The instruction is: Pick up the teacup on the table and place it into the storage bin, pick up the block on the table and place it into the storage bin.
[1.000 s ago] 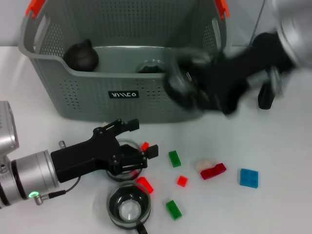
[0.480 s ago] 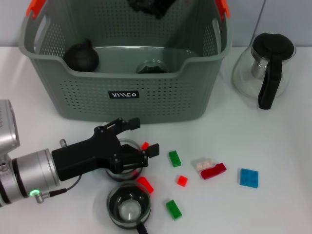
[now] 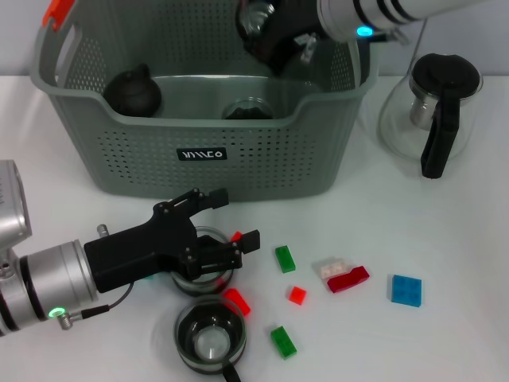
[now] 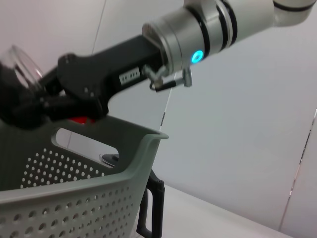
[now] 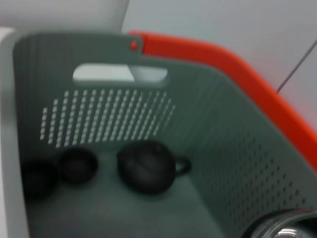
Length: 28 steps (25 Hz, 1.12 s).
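Observation:
The grey perforated storage bin (image 3: 262, 159) stands at the back of the table. Above its far right corner my right gripper (image 3: 266, 28) is shut on a glass teacup (image 4: 17, 62), whose rim shows at the edge of the right wrist view (image 5: 282, 225). At the front left my left gripper (image 3: 231, 220) is open, its fingers above a second glass teacup (image 3: 203, 267) standing on the table. A third glass teacup (image 3: 211, 338) sits nearer the front edge. Loose blocks lie beside them: green (image 3: 285, 259), red (image 3: 347, 279), blue (image 3: 406, 290).
A glass carafe with a black handle (image 3: 433, 111) stands right of the bin. Inside the bin are a black teapot (image 3: 133, 91) and a dark cup (image 3: 246, 109). More small blocks lie around: red (image 3: 235, 301), red (image 3: 297, 295), green (image 3: 282, 341).
My right arm has swung across from in front of the bin's right side and over its far rim with the glass teacup. The left arm has hardly moved.

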{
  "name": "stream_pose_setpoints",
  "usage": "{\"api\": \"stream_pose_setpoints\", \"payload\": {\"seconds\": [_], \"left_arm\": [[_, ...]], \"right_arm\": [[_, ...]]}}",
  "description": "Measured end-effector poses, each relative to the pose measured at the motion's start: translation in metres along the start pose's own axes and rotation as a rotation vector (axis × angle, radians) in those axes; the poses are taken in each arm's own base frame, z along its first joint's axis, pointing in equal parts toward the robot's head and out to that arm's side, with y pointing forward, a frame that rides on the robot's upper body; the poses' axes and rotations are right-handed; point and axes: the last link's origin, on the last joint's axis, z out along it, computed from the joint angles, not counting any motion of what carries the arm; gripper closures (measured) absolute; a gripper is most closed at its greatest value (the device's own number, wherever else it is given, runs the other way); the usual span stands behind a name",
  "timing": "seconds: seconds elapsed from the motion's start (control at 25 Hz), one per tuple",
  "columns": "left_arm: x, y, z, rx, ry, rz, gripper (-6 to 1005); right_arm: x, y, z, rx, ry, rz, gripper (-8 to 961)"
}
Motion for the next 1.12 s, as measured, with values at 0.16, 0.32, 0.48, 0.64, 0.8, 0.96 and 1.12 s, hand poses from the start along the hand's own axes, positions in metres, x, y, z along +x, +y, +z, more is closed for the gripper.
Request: {"api": "stream_pose_setpoints", "payload": {"seconds": [0.16, 0.32, 0.48, 0.64, 0.8, 0.96, 1.12], "left_arm": [[0.000, 0.000, 0.000, 0.002, 0.000, 0.000, 78], [-0.001, 0.000, 0.001, 0.006, -0.002, -0.003, 78], [-0.001, 0.000, 0.001, 0.005, -0.002, -0.004, 79], [-0.001, 0.000, 0.001, 0.005, -0.002, -0.003, 79], [-0.001, 0.000, 0.001, 0.005, -0.002, -0.003, 79], [-0.001, 0.000, 0.001, 0.005, -0.003, -0.003, 79], [-0.001, 0.000, 0.001, 0.004, -0.001, -0.007, 79]], "right_arm": [[0.014, 0.005, 0.006, 0.004, 0.033, 0.003, 897], [0.024, 0.008, 0.010, 0.010, 0.054, 0.005, 897], [0.028, 0.009, 0.011, 0.007, 0.061, 0.014, 897], [0.030, 0.010, 0.010, 0.004, 0.065, 0.027, 897], [0.030, 0.008, 0.009, 0.012, 0.061, 0.044, 811], [0.026, 0.004, 0.006, 0.027, 0.055, 0.038, 671], [0.021, -0.002, -0.001, 0.049, 0.028, 0.036, 546]]}}
